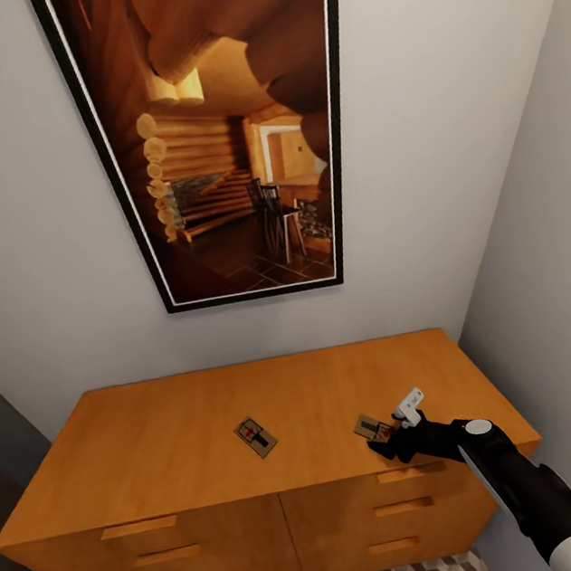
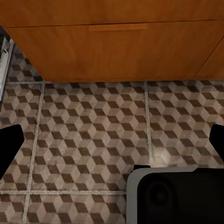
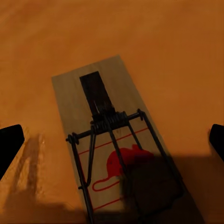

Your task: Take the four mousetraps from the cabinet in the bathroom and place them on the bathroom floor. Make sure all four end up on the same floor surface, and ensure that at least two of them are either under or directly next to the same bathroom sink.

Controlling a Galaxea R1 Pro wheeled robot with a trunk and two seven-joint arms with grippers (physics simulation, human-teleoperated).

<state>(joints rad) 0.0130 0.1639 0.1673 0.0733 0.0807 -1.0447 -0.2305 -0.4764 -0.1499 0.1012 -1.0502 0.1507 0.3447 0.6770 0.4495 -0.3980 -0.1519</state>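
Observation:
Two mousetraps lie on the flat top of the orange-brown cabinet (image 1: 162, 441). One mousetrap (image 1: 255, 436) rests near the middle of the top. The other mousetrap (image 1: 373, 428) lies toward the right front edge, and my right gripper (image 1: 391, 439) hovers right at it. Seen from the right wrist, this tan board (image 3: 100, 88) with its dark wire spring and red mark sits between the open right gripper (image 3: 112, 142) fingers, which stand wide apart and do not touch it. My left gripper (image 2: 112, 144) is open over the bathroom floor (image 2: 84, 130), in front of a cabinet drawer front (image 2: 116, 46).
A large framed picture (image 1: 208, 132) hangs on the wall behind the cabinet. A grey wall (image 1: 544, 238) closes in on the right. A grey-and-black part of the robot (image 2: 172, 196) sits over the cube-patterned tiles below the left gripper.

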